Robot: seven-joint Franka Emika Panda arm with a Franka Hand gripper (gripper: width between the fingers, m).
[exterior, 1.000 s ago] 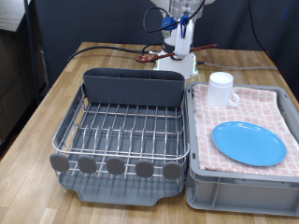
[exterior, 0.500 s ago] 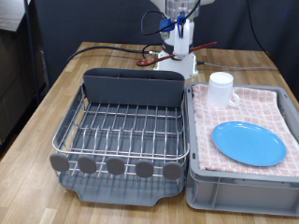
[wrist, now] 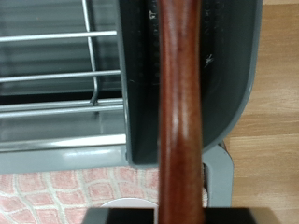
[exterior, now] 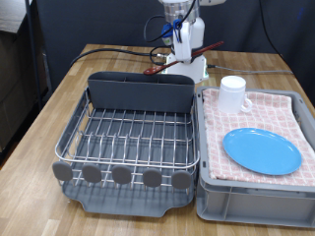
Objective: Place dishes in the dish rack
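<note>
A wooden surface (exterior: pixel 59 108) carries everything seen in the exterior view. The dish rack (exterior: pixel 128 138), a dark grey tray with a silver wire grid, a tall grey back compartment (exterior: pixel 141 90) and a row of round grey tabs (exterior: pixel 123 175) along its front edge, lies below the fingers and towards the exterior view's bottom; nothing is seen resting on its grid. Just beside it, at the exterior view's right, stands a grey bin (exterior: pixel 258 187) lined with pink checked cloth (exterior: pixel 221 147).

On that cloth a round light-blue plate (exterior: pixel 262 150) lies flat, well below the fingers and to the exterior view's right of them. A small white mug (exterior: pixel 231 94) stands upside down at the bin's far corner, nearer the fingers than the plate but still apart from them.

The gripper (exterior: pixel 184 31) is raised above the far end of the rack, behind the back compartment. A slim brown wooden spoon (exterior: pixel 204 46) is gripped between the fingers, its handle jutting out towards the exterior view's right. In the wrist view the wooden spoon (wrist: pixel 179 112) runs as a reddish-brown shaft straight across the picture, with the back compartment (wrist: pixel 187 84) directly beyond it, the wire grid (wrist: pixel 56 84) beside that, and a strip of the checked cloth (wrist: pixel 56 191) at the edge.
</note>
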